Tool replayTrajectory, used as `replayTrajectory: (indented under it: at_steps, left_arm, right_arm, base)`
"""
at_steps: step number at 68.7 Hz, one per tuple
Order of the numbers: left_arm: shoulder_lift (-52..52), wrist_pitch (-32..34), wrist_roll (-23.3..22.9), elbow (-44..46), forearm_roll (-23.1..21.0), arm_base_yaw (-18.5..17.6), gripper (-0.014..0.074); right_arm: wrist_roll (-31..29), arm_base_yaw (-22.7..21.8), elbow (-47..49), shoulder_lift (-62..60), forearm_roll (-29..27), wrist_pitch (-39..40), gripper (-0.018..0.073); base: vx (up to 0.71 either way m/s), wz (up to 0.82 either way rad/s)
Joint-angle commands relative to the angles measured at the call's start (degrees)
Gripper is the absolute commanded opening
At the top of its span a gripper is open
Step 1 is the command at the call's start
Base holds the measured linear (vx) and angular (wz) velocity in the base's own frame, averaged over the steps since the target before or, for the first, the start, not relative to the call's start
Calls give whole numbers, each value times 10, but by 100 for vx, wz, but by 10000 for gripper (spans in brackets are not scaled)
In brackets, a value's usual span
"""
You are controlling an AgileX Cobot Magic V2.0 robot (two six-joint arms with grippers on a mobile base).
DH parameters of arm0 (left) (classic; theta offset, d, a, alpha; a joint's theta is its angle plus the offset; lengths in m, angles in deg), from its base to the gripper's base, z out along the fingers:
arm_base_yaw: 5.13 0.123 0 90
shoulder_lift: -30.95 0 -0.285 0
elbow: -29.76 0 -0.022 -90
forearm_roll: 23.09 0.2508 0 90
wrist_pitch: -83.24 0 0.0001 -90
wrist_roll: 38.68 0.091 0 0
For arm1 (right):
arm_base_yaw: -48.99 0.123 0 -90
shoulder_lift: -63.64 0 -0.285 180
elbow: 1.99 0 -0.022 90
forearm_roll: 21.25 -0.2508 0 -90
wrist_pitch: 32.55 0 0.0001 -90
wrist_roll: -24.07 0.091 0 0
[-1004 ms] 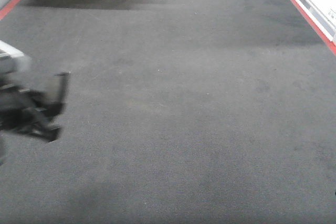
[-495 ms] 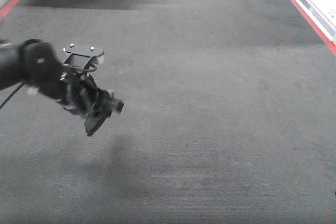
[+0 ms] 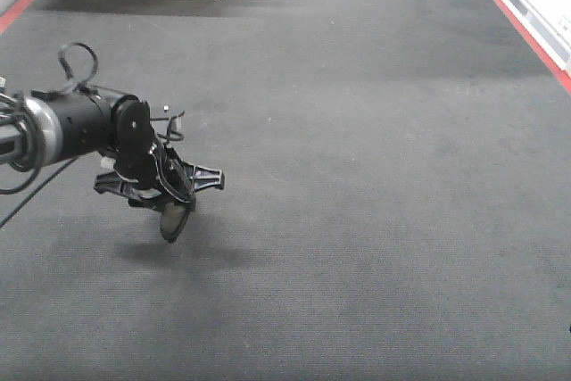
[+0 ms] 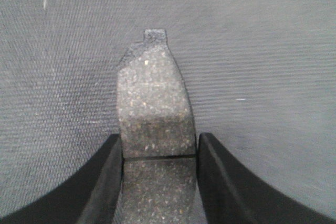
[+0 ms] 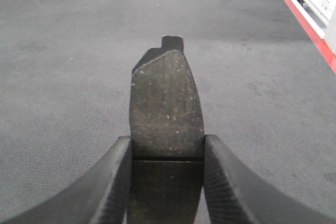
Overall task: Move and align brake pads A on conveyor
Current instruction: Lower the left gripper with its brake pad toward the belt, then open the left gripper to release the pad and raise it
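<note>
Your left fingers (image 4: pixel 102 182) clamp 1 brake pad (image 4: pixel 152 98) by its long edges, just above the conveyor (image 3: pixel 375 176). Your right fingers (image 5: pixel 110 182) hold a 2nd brake pad (image 5: pixel 167 93) likewise. Both look stiff, dense and gritty, so grip mid-length at the groove (image 4: pixel 157 157).

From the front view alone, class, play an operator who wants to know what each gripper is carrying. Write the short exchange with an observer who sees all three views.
Operator: Is the left gripper holding something? It's just a dark shape to me.
Observer: Yes. The left wrist view shows it shut on a pad, with the fingers on either side of its groove.
Operator: And the other side? Nothing shows on my screen.
Observer: The right wrist view shows the right gripper shut on a second pad, held out over the conveyor.
</note>
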Motion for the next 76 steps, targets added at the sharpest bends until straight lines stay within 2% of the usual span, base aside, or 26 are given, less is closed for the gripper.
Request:
replayTrajectory:
  at_steps: [1, 12, 31, 41, 50, 58, 66, 76]
  left_arm:
    - [23, 24, -8, 19, 8, -1, 111]
    - [20, 24, -8, 19, 11, -2, 188]
    - [28, 16, -8, 19, 9, -2, 475]
    - [59, 18, -8, 17, 33, -3, 551]
    - [117, 37, -8, -19, 91, -8, 533]
    - [202, 69, -7, -84, 126, -13, 476]
    - [297, 100, -6, -160, 134, -14, 397]
    - [416, 129, 13, -249, 134, -14, 255]
  right_arm:
    - [-5, -1, 17, 5, 5, 54, 36]
    - [-5, -1, 17, 5, 5, 54, 36]
    - [-5, -1, 17, 5, 5, 54, 36]
    - [-5, -1, 17, 5, 5, 54, 36]
    - [-5, -1, 17, 5, 5, 54, 36]
    - [-5, -1, 17, 5, 5, 54, 36]
    - [-5, -1, 17, 5, 5, 54, 36]
    - [-5, -1, 17, 5, 5, 54, 36]
  base:
    - [0, 0]
    - [0, 0]
    - [0, 0]
    - [0, 0]
    - [0, 0]
    - [0, 0]
    - [0, 0]
    - [0, 0]
